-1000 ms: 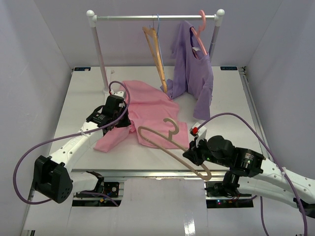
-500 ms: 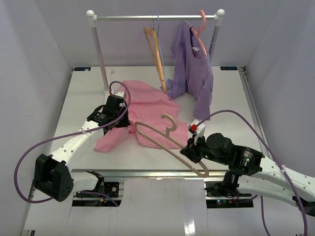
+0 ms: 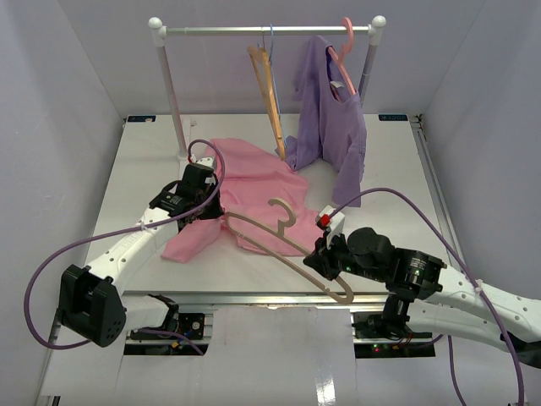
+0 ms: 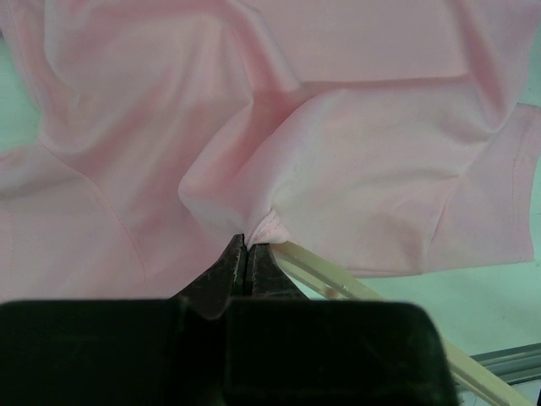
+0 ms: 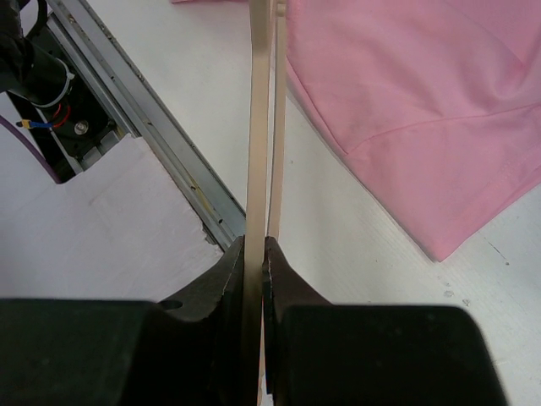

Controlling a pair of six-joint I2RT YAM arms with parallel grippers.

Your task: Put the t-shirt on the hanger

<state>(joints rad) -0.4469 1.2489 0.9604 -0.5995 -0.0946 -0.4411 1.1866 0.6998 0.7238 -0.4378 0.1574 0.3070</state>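
From above, the t-shirt (image 3: 254, 182) lies rumpled, the left gripper (image 3: 205, 213) at its near edge and the right gripper (image 3: 319, 259) gripping the hanger (image 3: 283, 230) beside it; left wrist view: jaws pinch a fabric pucker; right wrist view: jaws clamp the hanger's bars.

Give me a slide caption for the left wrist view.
Left gripper shut on a pinched fold of the pink t-shirt, beige hanger showing beside it.

We see bright, even, diffuse light and only faint shadows on the table (image 3: 390, 173); both wrist views look soft up close.
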